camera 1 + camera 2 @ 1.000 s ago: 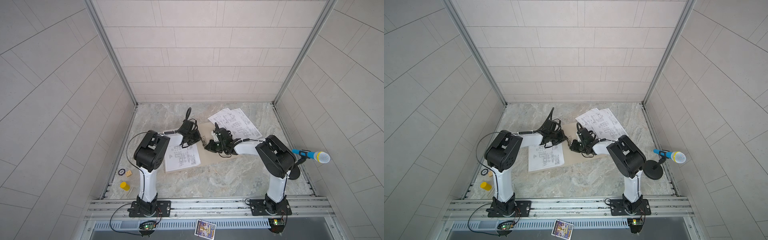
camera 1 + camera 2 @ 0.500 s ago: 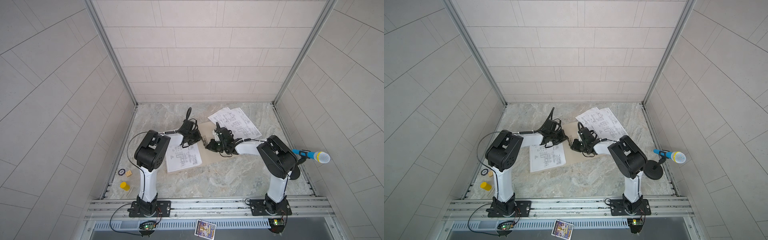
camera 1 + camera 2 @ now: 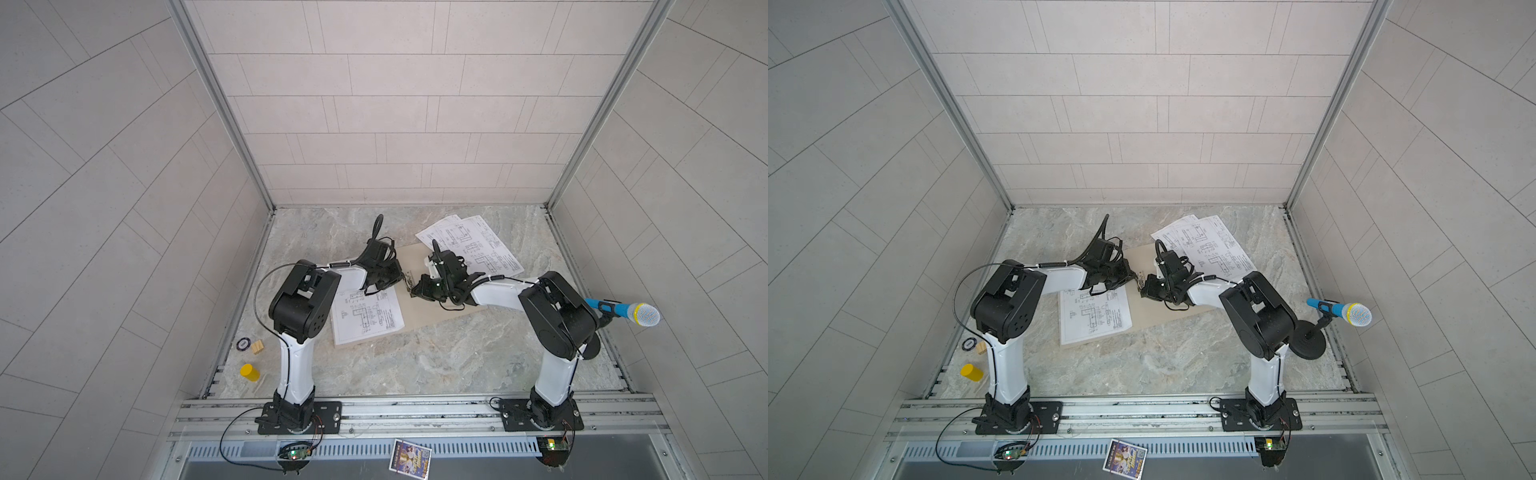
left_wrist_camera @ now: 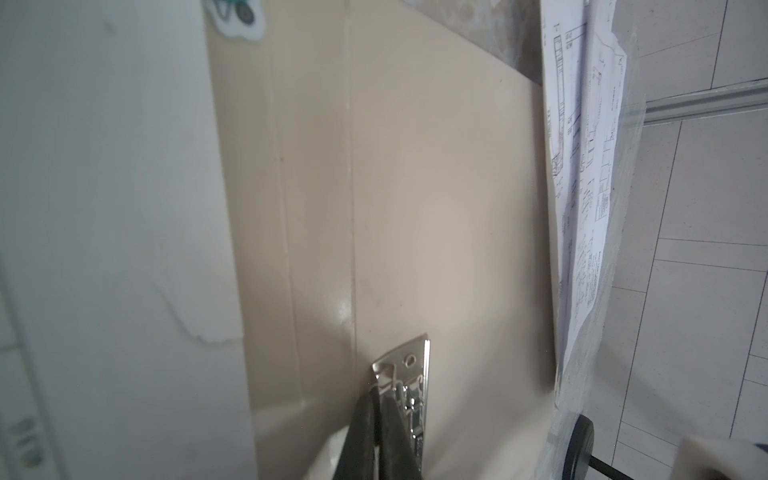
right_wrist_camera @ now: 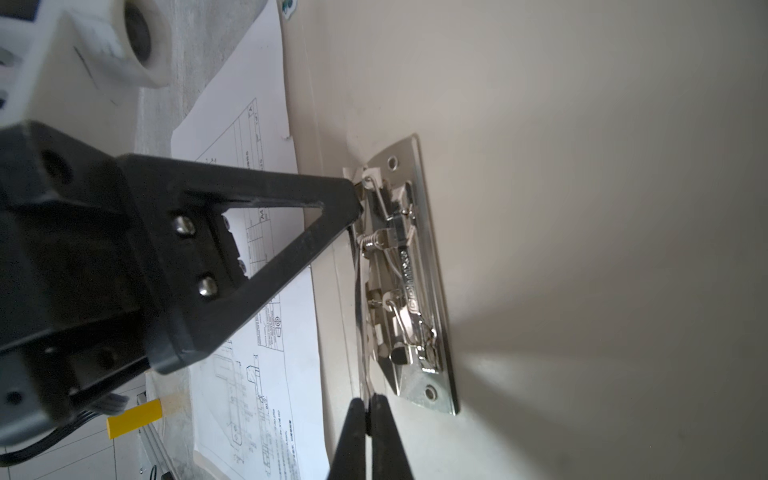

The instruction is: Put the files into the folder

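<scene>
Pale tiled walls box in a grey marbled surface (image 3: 415,365), and the folder (image 3: 417,311) lies open and flat near its middle, both flaps spread. The task looks only partly done.

A printed sheet (image 3: 365,318) lies on the folder's flap nearest the left arm. Whether it is one sheet or several squared together I cannot tell. In the right wrist view its edge stops just beside the metal clip (image 5: 409,270) on the spine and does not clearly sit under it.

The rest of the files (image 3: 478,245), a loosely fanned stack, lie at the far right. They rest mostly on the bare surface, with only a near edge lapping over the folder's far corner. They have yet to go in, and the folder is not yet closed.

Both arms meet at the clip. The left fingers (image 4: 361,436) are pressed together with nothing between them that I can see, their tip against one end of the clip. The right fingers (image 5: 351,440) are likewise shut at the opposite end. A thin metal strip of the clip runs up to their tips, but whether it is pinched I cannot tell. My judgement is that the clip is being worked open so that the paper can be slid beneath it.

The folder is the only container here, and it holds just that one printed sheet.
</scene>
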You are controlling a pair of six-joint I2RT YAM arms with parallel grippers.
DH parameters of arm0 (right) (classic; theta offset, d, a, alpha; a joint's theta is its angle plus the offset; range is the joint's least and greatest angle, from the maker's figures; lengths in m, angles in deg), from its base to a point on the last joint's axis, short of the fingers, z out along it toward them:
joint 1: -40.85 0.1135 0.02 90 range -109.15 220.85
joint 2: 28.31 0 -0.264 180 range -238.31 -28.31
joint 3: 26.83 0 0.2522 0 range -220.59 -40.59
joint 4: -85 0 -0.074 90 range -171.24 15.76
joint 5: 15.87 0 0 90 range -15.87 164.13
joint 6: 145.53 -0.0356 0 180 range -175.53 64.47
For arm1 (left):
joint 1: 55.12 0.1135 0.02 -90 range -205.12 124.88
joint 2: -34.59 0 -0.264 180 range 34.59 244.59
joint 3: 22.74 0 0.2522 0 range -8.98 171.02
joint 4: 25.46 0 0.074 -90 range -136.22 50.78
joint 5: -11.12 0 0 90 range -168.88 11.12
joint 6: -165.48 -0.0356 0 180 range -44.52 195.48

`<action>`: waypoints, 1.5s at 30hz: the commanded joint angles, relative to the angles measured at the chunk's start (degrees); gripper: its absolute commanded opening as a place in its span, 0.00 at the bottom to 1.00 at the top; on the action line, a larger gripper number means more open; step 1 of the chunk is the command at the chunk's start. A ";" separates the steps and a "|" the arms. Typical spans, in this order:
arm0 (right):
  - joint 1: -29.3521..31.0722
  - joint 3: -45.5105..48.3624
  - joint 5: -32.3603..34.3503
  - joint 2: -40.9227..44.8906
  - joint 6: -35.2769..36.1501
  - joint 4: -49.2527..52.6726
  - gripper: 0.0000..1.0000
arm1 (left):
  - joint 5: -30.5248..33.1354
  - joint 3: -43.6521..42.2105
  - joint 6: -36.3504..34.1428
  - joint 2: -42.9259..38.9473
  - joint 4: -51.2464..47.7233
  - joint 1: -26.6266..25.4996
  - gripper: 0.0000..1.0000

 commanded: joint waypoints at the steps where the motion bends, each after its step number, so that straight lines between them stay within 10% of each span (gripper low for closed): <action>1: -0.40 -2.09 3.08 0.42 0.65 3.72 0.00 | -1.21 -0.14 -2.15 0.70 -7.29 -0.92 0.03; 12: -0.31 -6.71 -4.23 -0.67 -1.03 3.09 0.01 | -5.81 2.60 -2.31 -0.50 -7.41 -0.38 0.04; 35: -1.80 -3.79 -8.70 6.36 -7.84 -6.46 0.34 | -6.83 8.50 -6.35 -7.90 -16.53 4.09 0.27; 45: -10.15 2.29 -7.70 15.46 1.72 1.11 0.39 | -3.63 6.11 -7.70 -13.29 -18.04 4.62 0.32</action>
